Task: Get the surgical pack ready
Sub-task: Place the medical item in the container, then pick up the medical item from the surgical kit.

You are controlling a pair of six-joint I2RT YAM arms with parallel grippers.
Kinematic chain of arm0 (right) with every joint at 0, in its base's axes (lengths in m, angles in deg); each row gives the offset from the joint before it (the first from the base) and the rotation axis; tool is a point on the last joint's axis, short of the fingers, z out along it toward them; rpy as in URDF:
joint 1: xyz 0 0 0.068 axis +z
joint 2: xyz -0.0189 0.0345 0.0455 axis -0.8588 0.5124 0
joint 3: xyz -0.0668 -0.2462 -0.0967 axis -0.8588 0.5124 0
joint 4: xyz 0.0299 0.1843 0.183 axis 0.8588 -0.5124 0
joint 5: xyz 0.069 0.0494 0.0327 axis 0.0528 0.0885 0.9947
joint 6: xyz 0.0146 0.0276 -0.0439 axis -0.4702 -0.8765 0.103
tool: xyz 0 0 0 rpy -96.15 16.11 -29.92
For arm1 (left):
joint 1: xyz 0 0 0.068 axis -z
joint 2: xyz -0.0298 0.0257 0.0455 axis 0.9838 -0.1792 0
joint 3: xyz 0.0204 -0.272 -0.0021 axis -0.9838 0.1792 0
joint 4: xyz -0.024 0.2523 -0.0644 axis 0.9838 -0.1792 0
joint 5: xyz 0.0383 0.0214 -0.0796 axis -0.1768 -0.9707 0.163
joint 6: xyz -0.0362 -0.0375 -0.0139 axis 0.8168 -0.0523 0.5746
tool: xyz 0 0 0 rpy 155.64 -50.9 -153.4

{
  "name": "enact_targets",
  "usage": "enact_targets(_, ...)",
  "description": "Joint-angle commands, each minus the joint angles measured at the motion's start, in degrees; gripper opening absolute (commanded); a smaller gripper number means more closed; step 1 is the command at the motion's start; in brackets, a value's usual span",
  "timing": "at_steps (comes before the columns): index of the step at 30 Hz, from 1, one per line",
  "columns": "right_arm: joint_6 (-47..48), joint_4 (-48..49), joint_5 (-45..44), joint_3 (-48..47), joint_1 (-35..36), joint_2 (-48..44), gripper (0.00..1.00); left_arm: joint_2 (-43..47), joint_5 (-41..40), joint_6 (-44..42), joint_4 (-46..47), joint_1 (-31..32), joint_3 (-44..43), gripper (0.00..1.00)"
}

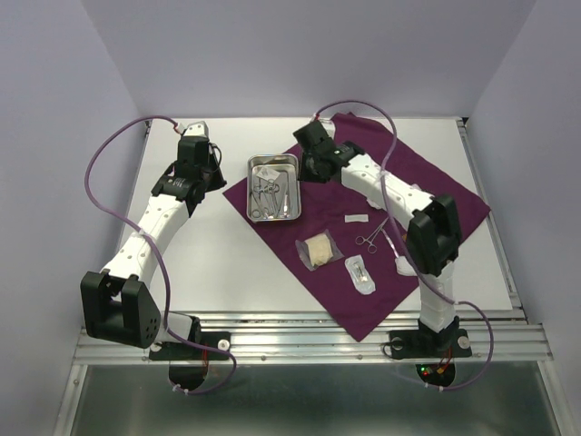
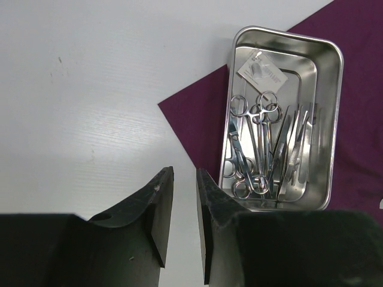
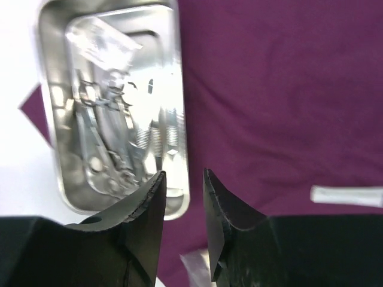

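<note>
A: So, where's the tray point(image 1: 272, 158)?
B: On the cloth point(image 1: 427, 182), ten-o'clock corner. Left claw point(image 2: 184, 173) and right claw point(image 3: 183, 174) both slightly apart, empty.
A: Risk?
B: The right one, at the tray's two o'clock, could clip its rim, spilling scissors point(image 2: 257, 137).

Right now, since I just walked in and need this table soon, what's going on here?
Two robot arms are laying out a surgical pack. A steel tray sits at the left corner of a purple cloth, holding scissors and forceps and a clear packet. The right gripper hovers by the tray's edge, jaws slightly apart and empty. The left gripper hangs over the table beside the cloth, also empty. A gauze pad, a separate forceps and some packets lie on the cloth.
</note>
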State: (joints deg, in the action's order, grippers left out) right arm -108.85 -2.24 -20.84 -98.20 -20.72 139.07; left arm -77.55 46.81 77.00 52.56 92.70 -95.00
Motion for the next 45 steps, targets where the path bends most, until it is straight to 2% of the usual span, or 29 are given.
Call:
enact_targets(1, -2.5, 0.6, -5.0, 10.1, -4.6, -7.5, 0.37, 1.0, -0.2, -0.3, 0.7, -0.3, -0.6, 0.33)
enact_targets(2, -3.5, 1.0, -4.8, 15.6, -6.9, -10.2, 0.37, 1.2, -0.2, -0.3, 0.7, -0.2, -0.6, 0.33)
enact_targets(9, -7.5, 4.8, -2.9, 36.9, -13.7, -21.5, 0.37, 1.6, -0.2, -0.2, 0.9, -0.3, -0.3, 0.33)
enact_targets(16, -10.5, 6.1, -1.3, 46.9, -15.6, -24.9, 0.38, 1.3, 0.2, -0.1, 0.9, -0.3, -0.5, 0.33)
enact_targets(18, -11.1, 7.4, -0.1, 48.3, -15.6, -24.9, 0.41, 1.3, 0.2, -0.1, 0.9, -0.3, -0.6, 0.33)
enact_targets(26, -11.8, 11.5, 2.5, 52.3, -17.3, -23.5, 0.41, 1.0, 0.2, -0.1, 0.6, -0.3, -0.9, 0.33)
enact_targets(36, -11.5, 14.0, 3.0, 52.2, -18.9, -21.0, 0.4, 0.5, 0.2, -0.1, 0.5, -0.2, -1.3, 0.33)
enact_targets(38, -11.5, 14.1, 2.9, 52.4, -18.9, -20.0, 0.37, 0.5, 0.2, -0.1, 0.4, -0.3, -1.4, 0.33)
enact_targets(40, -11.6, 14.4, 2.9, 52.9, -18.9, -19.6, 0.28, 0.3, 0.2, -0.1, 0.4, -0.2, -1.4, 0.33)
enact_targets(45, -11.6, 14.5, 2.6, 53.6, -18.9, -20.3, 0.14, -0.1, 0.1, -0.1, 0.5, -0.3, -1.5, 0.33)
